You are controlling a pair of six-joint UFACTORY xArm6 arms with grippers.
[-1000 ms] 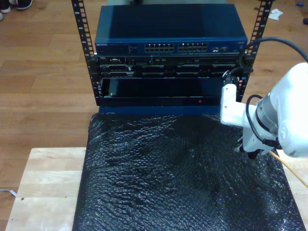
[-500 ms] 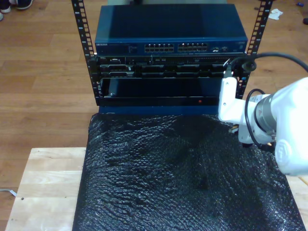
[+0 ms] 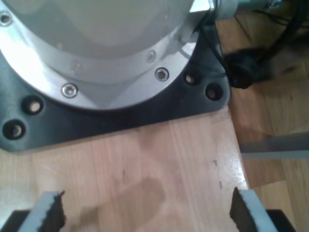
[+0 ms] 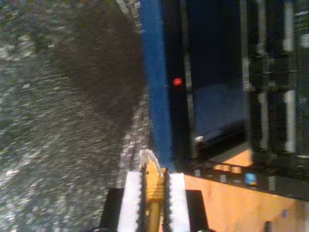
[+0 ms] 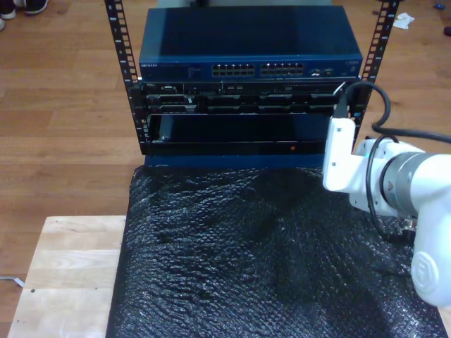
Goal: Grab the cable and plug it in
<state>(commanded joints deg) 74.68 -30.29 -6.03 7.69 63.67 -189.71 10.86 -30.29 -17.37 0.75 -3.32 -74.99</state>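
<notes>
The yellow-orange cable (image 4: 154,191) sits pinched between the white pads of my second gripper (image 4: 154,186), which is shut on it. Its clear plug (image 4: 147,157) sticks out past the fingertips and points toward the rack's blue lower edge (image 4: 153,82). A red light (image 4: 177,82) glows on the rack just beyond. In the exterior view the white arm (image 5: 394,184) carrying this gripper hangs over the black mat at the exterior view's right; its wrist hides the jaws and the cable there. My first gripper (image 3: 145,217) is open over bare wood, its toothed fingertips (image 3: 50,210) far apart.
A blue network switch (image 5: 246,69) with rows of ports tops the rack (image 5: 239,120), behind the black bubble-wrap mat (image 5: 261,253). A wooden table (image 5: 63,274) shows at the exterior view's left. An arm's round base (image 3: 96,53) is bolted to the wood near my first gripper.
The white arm has risen and swung its wrist level toward the rack. The gripper tip and the orange cable trailing at the exterior view's right are now hidden behind it.
</notes>
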